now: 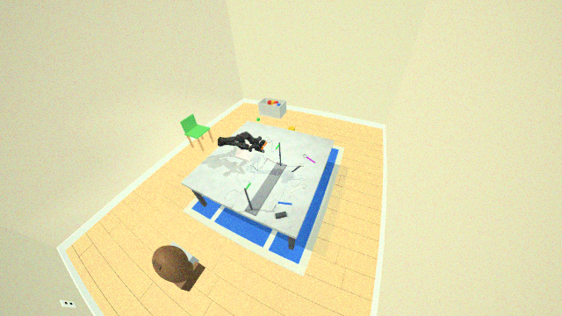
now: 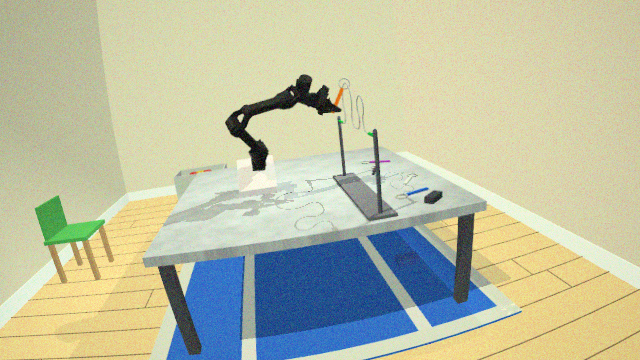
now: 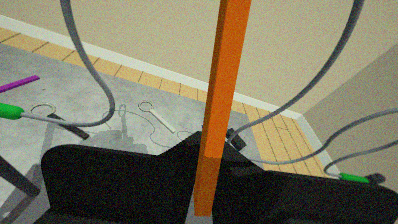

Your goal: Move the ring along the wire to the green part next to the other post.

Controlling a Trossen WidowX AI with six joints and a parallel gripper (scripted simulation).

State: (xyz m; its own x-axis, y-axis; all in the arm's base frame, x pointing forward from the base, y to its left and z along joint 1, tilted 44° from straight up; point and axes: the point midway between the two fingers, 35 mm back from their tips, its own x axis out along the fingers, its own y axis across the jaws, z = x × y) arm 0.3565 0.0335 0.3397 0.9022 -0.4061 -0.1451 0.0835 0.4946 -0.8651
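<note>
My gripper [image 1: 263, 147] [image 2: 335, 110] [image 3: 205, 138] is shut on the orange handle [image 2: 339, 97] [image 3: 223, 75], which points up from the fingers. The ring [image 2: 344, 78] is at the handle's top, around the first high bend of the wire as far as the exterior view shows; whether it touches is too small to tell. It is outside the wrist view. The grey wire [image 3: 86, 55] passes on both sides of the handle. One green part [image 1: 277, 147] [image 2: 341, 121] [image 3: 11, 111] is at the far post [image 2: 342, 150]; the other [image 1: 248, 186] [image 2: 371, 134] [image 3: 354, 177] is at the near post [image 2: 378, 175].
Both posts stand on a dark base plate [image 1: 269, 186] [image 2: 362, 195]. Beyond it lie a purple-handled ring tool [image 1: 310, 160] [image 3: 20, 83], a black-handled one [image 1: 297, 168] [image 3: 70, 126], a white-handled one [image 3: 162, 121], a blue-handled one [image 1: 284, 203] [image 2: 417, 191] and a black block [image 1: 281, 215] [image 2: 433, 197].
</note>
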